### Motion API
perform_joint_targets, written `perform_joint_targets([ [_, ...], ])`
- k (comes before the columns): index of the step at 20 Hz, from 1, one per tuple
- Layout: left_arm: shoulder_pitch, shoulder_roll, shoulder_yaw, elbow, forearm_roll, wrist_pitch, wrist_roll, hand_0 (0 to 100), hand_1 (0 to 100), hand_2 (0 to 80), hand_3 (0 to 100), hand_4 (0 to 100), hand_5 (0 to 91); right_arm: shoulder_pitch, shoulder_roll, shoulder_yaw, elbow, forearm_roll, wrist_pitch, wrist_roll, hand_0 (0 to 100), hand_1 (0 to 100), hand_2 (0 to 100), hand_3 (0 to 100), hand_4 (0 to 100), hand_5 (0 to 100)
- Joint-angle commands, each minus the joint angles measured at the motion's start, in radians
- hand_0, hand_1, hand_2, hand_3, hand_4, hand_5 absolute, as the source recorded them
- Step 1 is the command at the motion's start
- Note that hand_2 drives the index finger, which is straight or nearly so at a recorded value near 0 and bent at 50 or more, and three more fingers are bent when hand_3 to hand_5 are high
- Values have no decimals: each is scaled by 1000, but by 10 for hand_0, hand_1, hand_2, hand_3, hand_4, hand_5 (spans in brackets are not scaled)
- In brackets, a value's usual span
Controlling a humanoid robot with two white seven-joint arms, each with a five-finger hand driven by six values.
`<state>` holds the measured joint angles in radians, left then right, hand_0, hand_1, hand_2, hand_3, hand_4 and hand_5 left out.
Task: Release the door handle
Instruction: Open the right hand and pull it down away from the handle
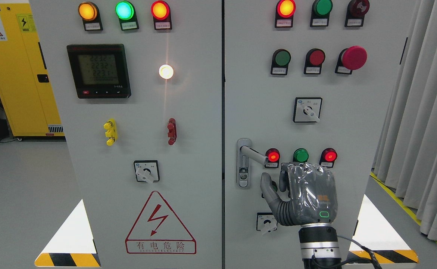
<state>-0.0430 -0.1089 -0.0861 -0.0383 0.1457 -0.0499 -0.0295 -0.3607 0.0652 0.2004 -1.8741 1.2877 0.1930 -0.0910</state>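
The silver door handle (245, 161) sits at the left edge of the right cabinet door (352, 123), and its lever sticks out to the right. My right hand (281, 178), grey and covered in clear film, comes up from the bottom edge. It is just below and to the right of the lever and is not touching it. The fingers are curled closed and the thumb (266, 183) is spread to the left; the hand holds nothing. The hand hides part of the panel behind it. The left arm is out of view.
Red and green lamps (300, 155) sit just above the hand, and a rotary switch (267, 222) is beside the wrist. A red mushroom button (353, 58) is at the upper right. The left door carries a meter (99, 71). A yellow cabinet (13, 67) stands at the left and grey curtains (423, 112) hang at the right.
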Motion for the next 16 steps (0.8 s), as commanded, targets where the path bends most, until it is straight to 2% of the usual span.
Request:
perform_joint_targets([
  [1, 0, 0, 0, 0, 0, -1, 0, 120, 556, 0, 0, 0, 0, 92, -79, -77, -72, -76, -67, -22, 641, 443, 718, 978, 905, 876],
  [2, 0, 0, 0, 0, 0, -1, 0, 120, 556, 0, 0, 0, 0, 107, -82, -113, -73, -93, -108, -38, 656, 417, 569, 781, 777, 684],
  [4, 0, 0, 0, 0, 0, -1, 0, 120, 556, 0, 0, 0, 0, 140, -82, -177, -71, -131, -194, -67, 663, 395, 453, 657, 671, 534],
  [5, 0, 0, 0, 0, 0, -1, 0, 120, 556, 0, 0, 0, 0, 154, -82, -203, -71, -148, -233, -69, 673, 380, 337, 506, 536, 402],
  [6, 0, 0, 0, 0, 0, -1, 0, 120, 556, 0, 0, 0, 0, 164, -82, -229, -69, -169, -269, -69, 676, 376, 306, 464, 491, 372],
  [7, 0, 0, 0, 0, 0, -1, 0, 120, 556, 0, 0, 0, 0, 170, -82, -251, -68, -191, -303, -70, 694, 343, 208, 324, 348, 250],
  [8, 0, 0, 0, 0, 0, -1, 0, 120, 556, 0, 0, 0, 0, 174, -82, -271, -68, -214, -332, -72, 699, 331, 161, 267, 297, 205],
  [9, 0, 0, 0, 0, 0, -1, 0, 120, 556, 0, 0, 0, 0, 174, -82, -280, -68, -231, -349, -70, 699, 331, 161, 267, 297, 205],
  [11, 0, 0, -1, 0, 0, -1, 0, 120, 556, 0, 0, 0, 0, 167, -82, -288, -68, -254, -368, -69, 722, 279, 0, 63, 71, 22],
  [12, 0, 0, -1, 0, 0, -1, 0, 120, 556, 0, 0, 0, 0, 166, -82, -286, -68, -263, -375, -69, 740, 239, 0, 12, 12, 0],
  [16, 0, 0, 0, 0, 0, -1, 0, 120, 556, 0, 0, 0, 0, 164, -79, -286, -71, -289, -414, -81, 722, 203, 0, 0, 0, 0],
])
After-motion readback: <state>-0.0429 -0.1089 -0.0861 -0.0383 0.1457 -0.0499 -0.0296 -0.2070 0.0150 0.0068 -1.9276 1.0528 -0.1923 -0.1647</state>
